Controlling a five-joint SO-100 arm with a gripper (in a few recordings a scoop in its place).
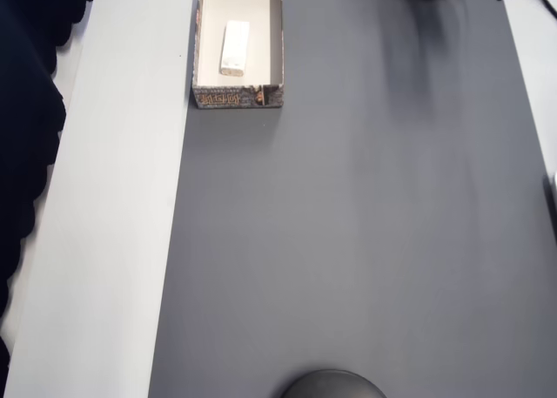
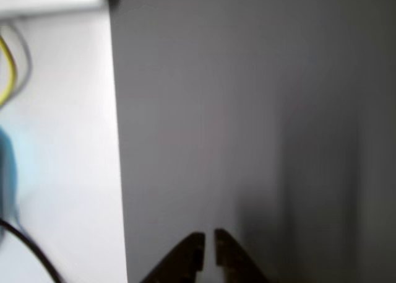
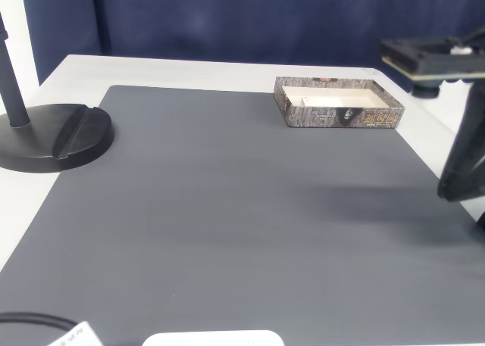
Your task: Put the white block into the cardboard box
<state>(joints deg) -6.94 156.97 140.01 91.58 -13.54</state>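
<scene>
Fingers of the arm, seen in the wrist view, hang nearly closed with only a thin slit between them and nothing held, above bare grey mat near its edge with the white bench. Cables lie blurred on that white strip.

Farther off, the box sits at the mat's corner in the overhead view, against the top edge of the picture and just beside the strip of bare bench. In the fixed view the box stands at the far right corner of the mat, well apart from the black stand base at the left edge.

The block lies flat on the box's cream floor, roughly central, its long side running along the box's length, not touching any wall that can be made out. Nothing else is in the box.

Judged from this, the placing step looks done: the block is inside and the fingers carry nothing. What remains appears to be only a retreat, which calls for keeping the arm at the right edge clear of the box so its walls are not nudged.
</scene>
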